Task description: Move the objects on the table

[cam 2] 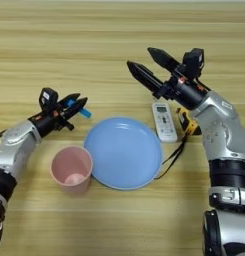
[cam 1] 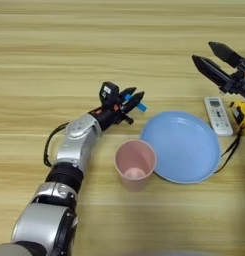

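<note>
Flat blue block [cam 1: 140,106] in left claw [cam 1: 132,97].

The small flat bright-blue block [cam 1: 139,104] is pinched between two black fingers [cam 1: 132,96], its far end poking out sideways from between them, tilted down toward the wooden table [cam 1: 69,55]. The white remote control [cam 2: 165,121] lies flat on the table, lengthwise away from the robot, its small screen at the far end and buttons below
</note>
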{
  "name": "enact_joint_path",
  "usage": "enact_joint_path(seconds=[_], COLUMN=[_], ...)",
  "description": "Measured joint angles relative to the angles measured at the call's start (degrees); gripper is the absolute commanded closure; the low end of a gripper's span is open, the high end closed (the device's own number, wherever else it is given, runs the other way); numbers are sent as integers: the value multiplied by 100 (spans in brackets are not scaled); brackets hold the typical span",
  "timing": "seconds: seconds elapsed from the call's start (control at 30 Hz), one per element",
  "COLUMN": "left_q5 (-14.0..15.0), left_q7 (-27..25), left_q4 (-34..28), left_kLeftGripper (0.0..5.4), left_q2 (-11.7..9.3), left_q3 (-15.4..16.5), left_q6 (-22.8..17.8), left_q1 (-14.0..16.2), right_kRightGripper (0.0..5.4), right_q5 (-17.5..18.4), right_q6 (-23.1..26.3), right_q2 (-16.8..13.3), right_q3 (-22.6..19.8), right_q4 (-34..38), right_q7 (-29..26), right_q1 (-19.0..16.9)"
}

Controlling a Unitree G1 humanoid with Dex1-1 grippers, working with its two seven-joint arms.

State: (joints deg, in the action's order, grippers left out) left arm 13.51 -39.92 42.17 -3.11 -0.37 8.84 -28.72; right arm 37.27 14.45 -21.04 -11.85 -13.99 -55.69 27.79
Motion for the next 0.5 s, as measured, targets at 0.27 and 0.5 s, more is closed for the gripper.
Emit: enact_joint_path(seconds=[0.27,0.5], left_q5=[-461,-734], left_q7=[311,532], left_q4=[702,1041], left_kLeftGripper=[407,407], left_q2=[-29,-42], left_q3=[-150,-218], left_q6=[-161,93], left_q1=[-245,-474], right_kRightGripper=[0,0], right_q5=[0,0], right_q6=[-2,-2], right_q2=[0,-1], right_q3=[0,0], right_q4=[-39,-44], right_q7=[-14,-66], right_q1=[7,49])
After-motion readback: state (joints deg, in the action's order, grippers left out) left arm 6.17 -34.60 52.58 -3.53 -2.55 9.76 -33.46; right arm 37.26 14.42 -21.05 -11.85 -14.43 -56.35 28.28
